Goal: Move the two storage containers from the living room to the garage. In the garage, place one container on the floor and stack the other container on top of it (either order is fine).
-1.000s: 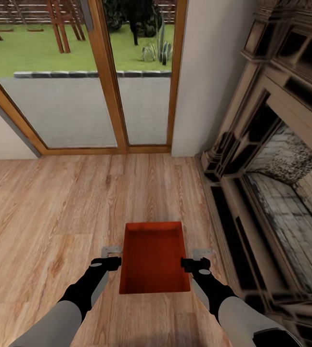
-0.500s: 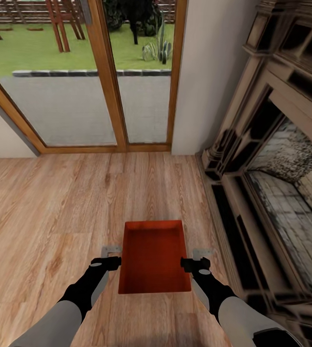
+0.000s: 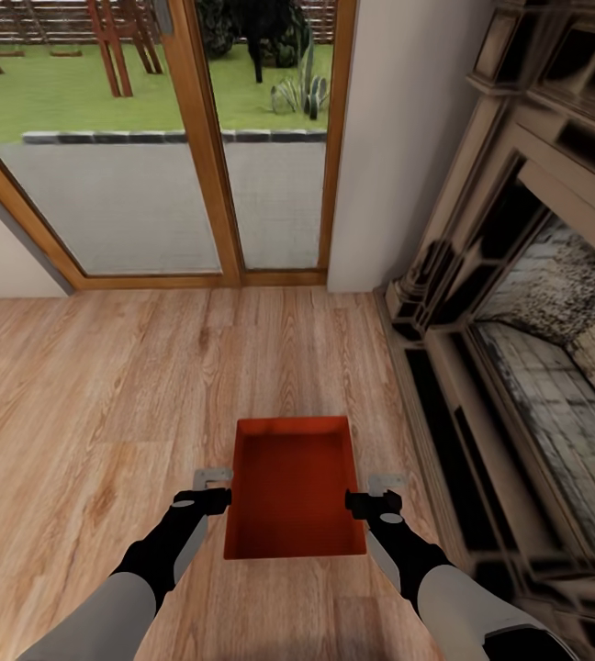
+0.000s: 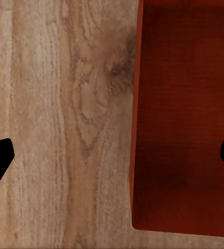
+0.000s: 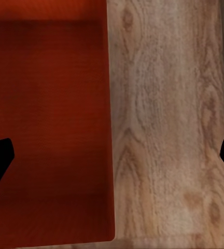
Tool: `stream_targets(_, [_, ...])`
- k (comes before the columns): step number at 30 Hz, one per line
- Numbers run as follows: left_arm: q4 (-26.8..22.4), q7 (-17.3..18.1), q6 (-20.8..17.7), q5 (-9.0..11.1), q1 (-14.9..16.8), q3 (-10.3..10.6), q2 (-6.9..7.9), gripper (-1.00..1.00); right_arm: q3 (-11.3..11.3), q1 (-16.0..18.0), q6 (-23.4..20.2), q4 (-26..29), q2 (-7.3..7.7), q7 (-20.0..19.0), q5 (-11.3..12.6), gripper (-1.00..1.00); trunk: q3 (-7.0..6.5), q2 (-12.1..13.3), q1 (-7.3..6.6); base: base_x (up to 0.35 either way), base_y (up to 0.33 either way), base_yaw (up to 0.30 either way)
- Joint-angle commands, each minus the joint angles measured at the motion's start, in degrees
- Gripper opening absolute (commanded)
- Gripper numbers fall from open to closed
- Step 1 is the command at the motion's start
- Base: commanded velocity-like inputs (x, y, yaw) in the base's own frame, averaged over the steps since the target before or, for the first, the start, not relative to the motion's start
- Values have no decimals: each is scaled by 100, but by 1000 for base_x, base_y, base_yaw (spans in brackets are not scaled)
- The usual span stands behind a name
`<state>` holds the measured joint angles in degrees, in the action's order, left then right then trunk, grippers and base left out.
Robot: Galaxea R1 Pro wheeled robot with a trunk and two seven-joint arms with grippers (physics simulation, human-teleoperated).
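One red-orange storage container (image 3: 293,491) sits low over the light wood floor (image 3: 105,395) of the living room, straight ahead of me. I cannot tell whether it rests on the planks. My left gripper (image 3: 214,479) is at its left wall and my right gripper (image 3: 385,481) at its right wall. In the left wrist view the left gripper (image 4: 112,155) is open and straddles the bin's (image 4: 184,119) wall. In the right wrist view the right gripper (image 5: 112,155) is likewise open across the bin's (image 5: 50,124) other wall. The second container is out of view.
A carved fireplace surround (image 3: 481,303) with a brick hearth (image 3: 555,367) runs along the right, close to the bin. Ahead stand wood-framed glass doors (image 3: 206,165) to a yard, with a white wall pier (image 3: 398,138) beside them. Open floor lies to the left.
The whole picture has shifted slightly, so the camera has moved. The container looks a little larger between the grippers. Both arms keep the same place in view.
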<state>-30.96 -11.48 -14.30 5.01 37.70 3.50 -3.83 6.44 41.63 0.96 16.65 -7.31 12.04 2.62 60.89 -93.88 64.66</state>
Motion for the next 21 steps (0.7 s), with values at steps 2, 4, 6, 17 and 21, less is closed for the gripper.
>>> stream_targets(2, [2,-48,-27,53,1,40,5,100,43,3,10,-4,2,16,28,100,40,-83,44,0,0,0])
stream_targets(4, [17,-48,-28,53,1,40,5,100,42,3,10,-4,2,1,28,100,76,-163,88,0,0,0])
stream_targets(6, [36,-48,-28,65,1,44,5,100,44,3,7,-4,-1,-6,28,100,111,-244,132,0,0,0])
stream_targets(17, [54,-48,-29,79,1,38,13,100,42,3,-33,-4,-6,-9,28,100,309,-685,374,0,0,0])
stream_targets(21, [54,-48,-26,81,1,37,13,100,48,3,-15,-4,-7,-9,28,100,381,-845,461,0,0,0])
